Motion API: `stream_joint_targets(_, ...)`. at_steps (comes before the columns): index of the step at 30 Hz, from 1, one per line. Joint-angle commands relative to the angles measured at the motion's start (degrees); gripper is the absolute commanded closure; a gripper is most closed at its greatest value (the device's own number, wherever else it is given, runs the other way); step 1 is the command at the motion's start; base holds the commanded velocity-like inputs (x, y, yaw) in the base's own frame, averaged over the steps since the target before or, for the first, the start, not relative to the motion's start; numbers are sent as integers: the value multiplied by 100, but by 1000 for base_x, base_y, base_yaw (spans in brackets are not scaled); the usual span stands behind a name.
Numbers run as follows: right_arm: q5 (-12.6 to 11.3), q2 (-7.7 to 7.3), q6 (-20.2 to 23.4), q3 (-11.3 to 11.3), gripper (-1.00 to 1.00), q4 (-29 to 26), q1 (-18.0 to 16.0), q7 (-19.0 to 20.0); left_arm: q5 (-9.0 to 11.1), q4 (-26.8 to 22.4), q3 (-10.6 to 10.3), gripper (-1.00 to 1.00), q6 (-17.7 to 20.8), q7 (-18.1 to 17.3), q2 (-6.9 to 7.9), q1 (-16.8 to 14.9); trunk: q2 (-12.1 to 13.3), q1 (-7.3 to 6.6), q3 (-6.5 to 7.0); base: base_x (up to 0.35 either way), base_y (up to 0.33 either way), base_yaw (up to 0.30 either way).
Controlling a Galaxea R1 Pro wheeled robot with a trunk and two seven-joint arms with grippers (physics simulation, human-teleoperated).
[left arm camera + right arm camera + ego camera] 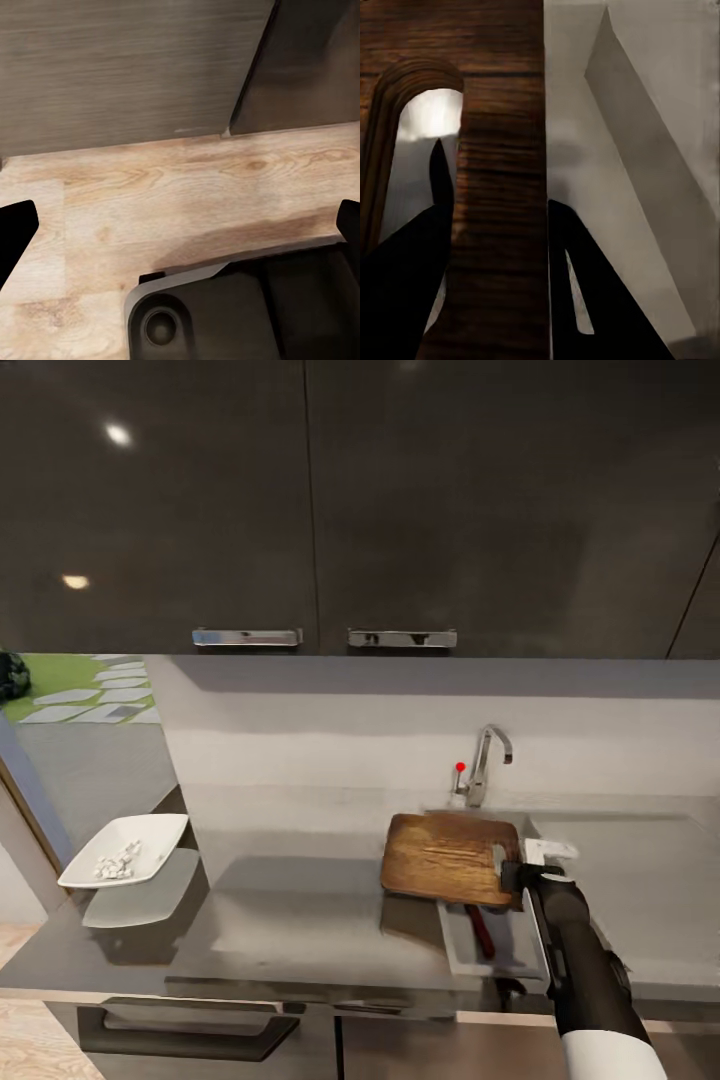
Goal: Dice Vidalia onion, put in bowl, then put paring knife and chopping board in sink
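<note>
One step of the task looks unfinished: the chopping board (447, 857) is not yet down in the sink (610, 880), but is held tilted over the basin's back-left corner, part of it over the bench (290, 900) and part over the basin. The right gripper (512, 872) has its jaws clenched on the board's slotted end; in the right wrist view one dark finger passes through the slot handle (424, 161) and the other lies on the outer side of the wooden edge (499, 187). The paring knife (480, 930) already lies in the basin, directly beneath the board's near edge, and the bowl (128, 849) with the white diced onion (118, 861) stands well apart at the bench's left end. The main risk, as I judge it, is letting go while the board is over the rim, leaving it perched or seesawing instead of dropping in. Lowered carelessly, it could land on the knife and rock, or knock the faucet (482, 765) just behind. The left gripper (180, 225), jaws released, hangs over the wooden floor (187, 195).
</note>
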Motion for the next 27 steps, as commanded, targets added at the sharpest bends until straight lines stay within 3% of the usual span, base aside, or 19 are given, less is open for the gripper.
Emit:
stream_joint_targets(1, -191, 7, -104, -134, 100, 27, -5, -335, 35, -8, -33, -100, -6, 8, 7, -1, -13, 4, -12, 0, -4, 0)
stream_joint_targets(3, -855, 49, -532, -436, 100, 50, -5, -1238, 35, -8, -33, -100, -6, 8, 7, -1, -13, 4, -12, 0, -2, 0)
stream_joint_targets(4, -1168, 65, -689, -484, 100, 59, -5, -1606, 32, -8, -33, -100, -6, 8, 7, -1, -13, 4, -12, 0, 0, 0)
stream_joint_targets(5, -1686, 80, -933, -525, 100, 107, -5, -2200, 31, -8, -33, -100, -6, 8, 7, -1, -13, 4, -12, 0, 0, 0)
stream_joint_targets(6, -2044, 84, -1111, -538, 100, 171, -5, -2604, 29, -8, -33, -100, -6, 8, 7, -1, -13, 4, -12, 0, 0, 0)
stream_joint_targets(7, -2572, 85, -1436, -547, 100, 312, -5, -3174, 28, -8, -33, -100, -6, 8, 7, -1, -13, 4, -12, 0, 0, 0)
stream_joint_targets(9, -3326, 85, -2148, -533, 100, 555, -5, -4045, 27, -8, -33, -100, -6, 8, 9, -1, -13, 4, -12, 0, 0, 0)
stream_joint_targets(12, -3607, 142, -2524, -355, 100, 653, -5, -4590, 26, -8, -33, -100, -6, 8, 7, -1, -13, 4, -12, 0, 0, 0)
stream_joint_targets(15, -3677, 194, -2590, -258, 100, 665, -6, -4758, 26, -8, -33, -100, -6, 8, 7, -1, -13, 4, -12, 93, 0, 0)
stream_joint_targets(23, -3721, 207, -2595, -249, 100, 605, -5, -5188, 26, -9, -33, -100, -6, 8, 7, -1, -13, 4, -13, 284, 0, 0)
stream_joint_targets(27, -4184, 204, -2595, -255, 100, 614, -5, -5201, 26, -9, -33, -100, -6, 8, 7, -1, -13, 4, -37, 87, 0, 0)
